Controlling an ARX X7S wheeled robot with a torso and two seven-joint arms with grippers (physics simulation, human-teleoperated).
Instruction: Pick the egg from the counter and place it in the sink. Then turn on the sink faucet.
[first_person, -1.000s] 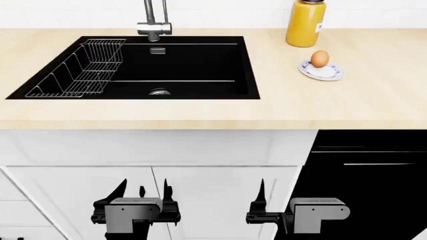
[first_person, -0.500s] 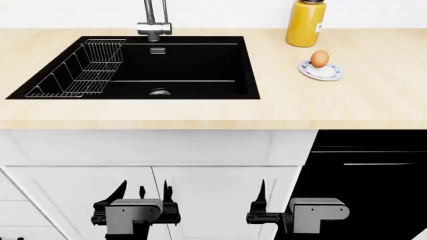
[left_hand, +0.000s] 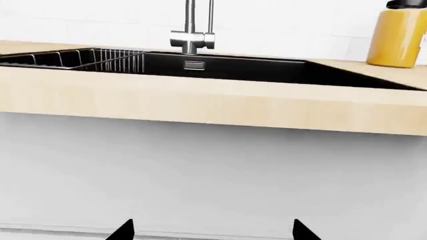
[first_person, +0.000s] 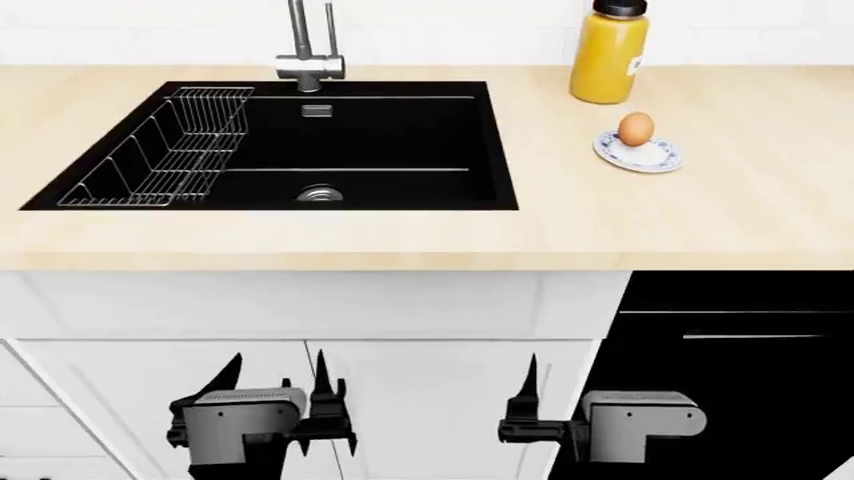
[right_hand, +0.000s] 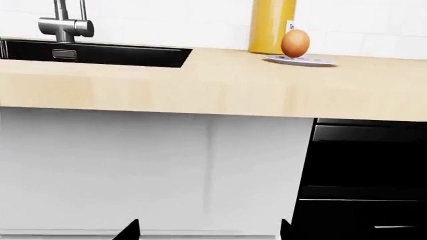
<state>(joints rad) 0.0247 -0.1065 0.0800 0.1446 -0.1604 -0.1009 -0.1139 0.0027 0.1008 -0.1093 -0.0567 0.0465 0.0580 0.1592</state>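
The small smooth orange-brown egg (first_person: 637, 128) stands on a little white plate with a blue pattern (first_person: 638, 155), out on the light beige wood-grain bench (first_person: 400, 235), well to the right of the large matte black rectangular sink (first_person: 387, 140) and just in front of the tall yellow-orange jar with a black lid (first_person: 610, 52). A strip of bare bench lies between the sink's right rim and the plate, and a broader bare band runs from the sink's front rim to the bench's thick front edge. Inside the basin, a wire rack (first_person: 167, 150) fills the left part and the round steel drain (first_person: 318, 194) sits near the front wall. The tall grey brushed-metal faucet (first_person: 310, 50) rises at the back rim, behind the basin's middle. Both arms hang low, below the bench edge and in front of the white cabinet doors (first_person: 441, 400), well apart from everything on top. The left gripper (first_person: 274, 392) holds its jaws wide with nothing between them; the right gripper (right_hand: 208, 229) is likewise spread wide and empty, near the seam where the white doors meet a black appliance front (first_person: 734, 350).
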